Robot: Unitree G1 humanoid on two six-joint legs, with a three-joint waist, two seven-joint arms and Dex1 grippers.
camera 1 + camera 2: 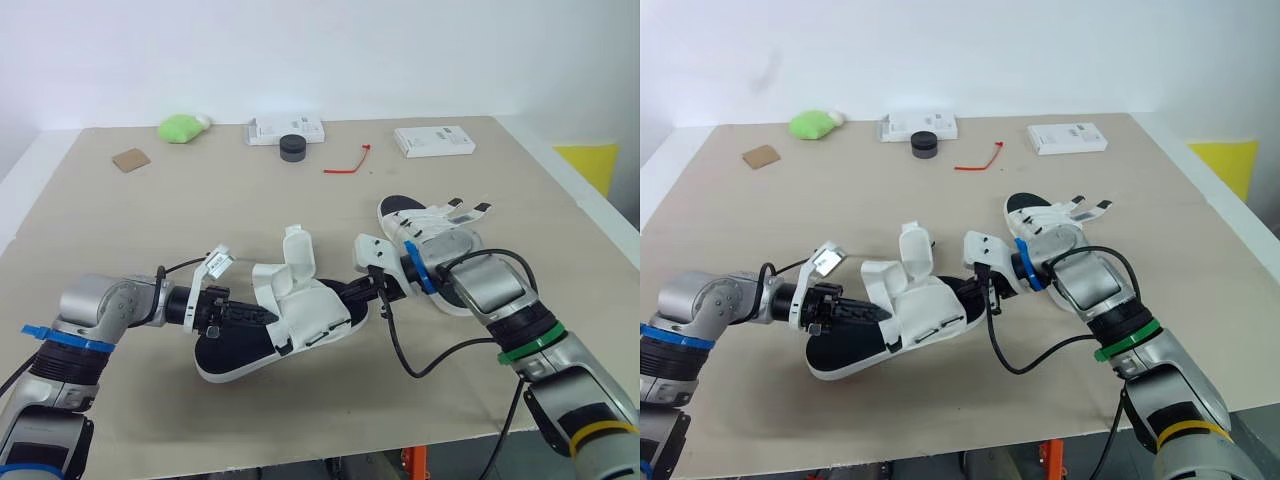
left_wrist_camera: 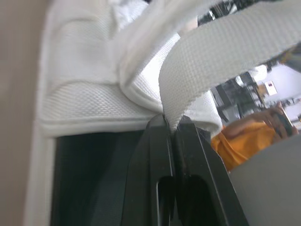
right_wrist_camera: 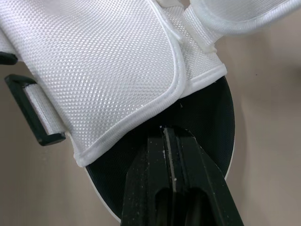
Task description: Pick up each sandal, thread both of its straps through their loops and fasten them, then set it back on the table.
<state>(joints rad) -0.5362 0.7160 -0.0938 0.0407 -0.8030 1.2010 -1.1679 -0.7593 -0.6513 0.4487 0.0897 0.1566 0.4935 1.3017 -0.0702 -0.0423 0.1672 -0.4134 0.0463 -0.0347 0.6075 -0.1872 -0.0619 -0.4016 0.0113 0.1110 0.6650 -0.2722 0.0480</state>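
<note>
I have the near sandal point(image 1: 285, 325) just left of the second sandal point(image 1: 440, 235) on the surface point(image 1: 200, 210). My left end effector point(image 2: 171, 123) is clamped on its white strap point(image 2: 221, 52), at the end farther from the second sandal. My right end effector point(image 3: 168, 134), fingers together, meets its toe, between both sandals.

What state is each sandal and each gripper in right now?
Near sandal: tilted, flap standing open, unfastened.
Far sandal: lying on the table, strap ends loose.
Left gripper: shut on the near sandal's strap.
Right gripper: shut, tips at the near sandal's footbed.
</note>
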